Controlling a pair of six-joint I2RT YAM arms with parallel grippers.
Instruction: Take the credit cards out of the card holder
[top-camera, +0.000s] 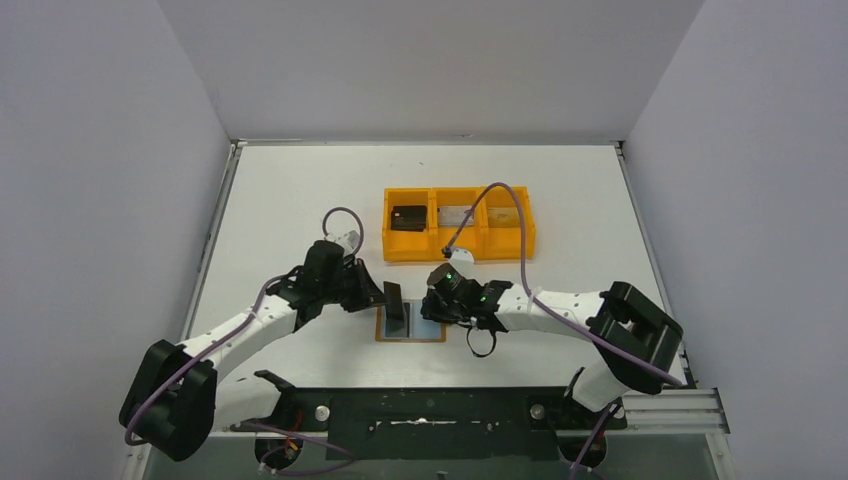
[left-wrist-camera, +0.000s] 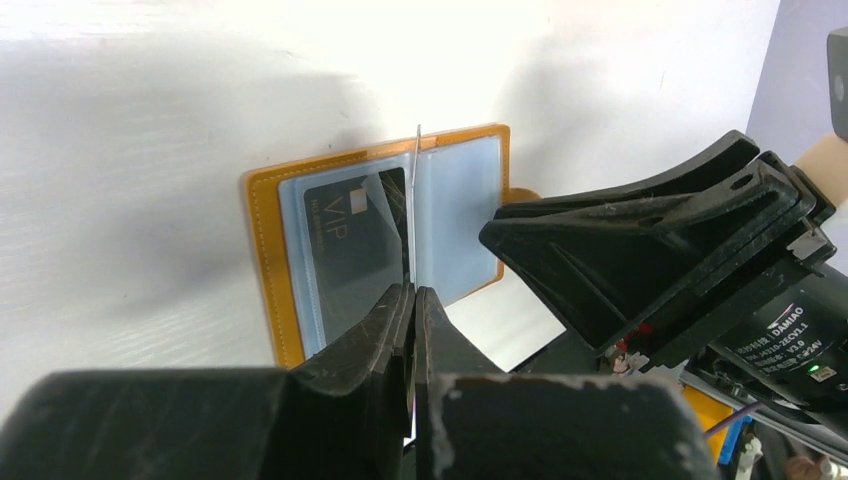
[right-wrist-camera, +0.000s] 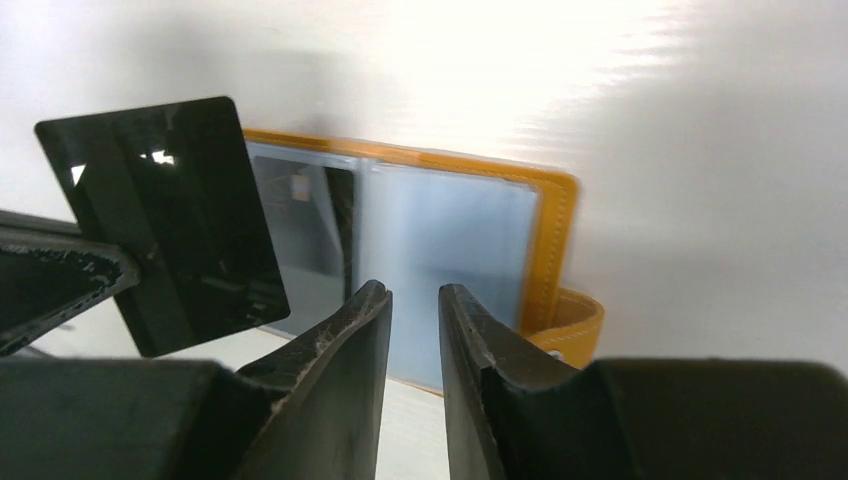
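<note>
The tan card holder (top-camera: 428, 331) lies open on the table between the arms, its clear pockets facing up. A dark credit card marked VIP (left-wrist-camera: 345, 240) sits in the left pocket. My left gripper (top-camera: 384, 298) is shut on another dark credit card (right-wrist-camera: 170, 220), holding it upright on edge over the holder's left pocket. That held card shows as a thin line (left-wrist-camera: 413, 200) in the left wrist view, above the left gripper (left-wrist-camera: 413, 292). My right gripper (right-wrist-camera: 413, 292) hovers low over the holder's right pocket (right-wrist-camera: 450, 230), open with a narrow gap and nothing between its fingers.
An orange three-compartment tray (top-camera: 458, 250) stands behind the holder, with a dark card (top-camera: 408, 217) in its left bin and a silvery one (top-camera: 457, 215) in the middle. The right arm's purple cable (top-camera: 500, 195) loops over the tray. White walls enclose the table.
</note>
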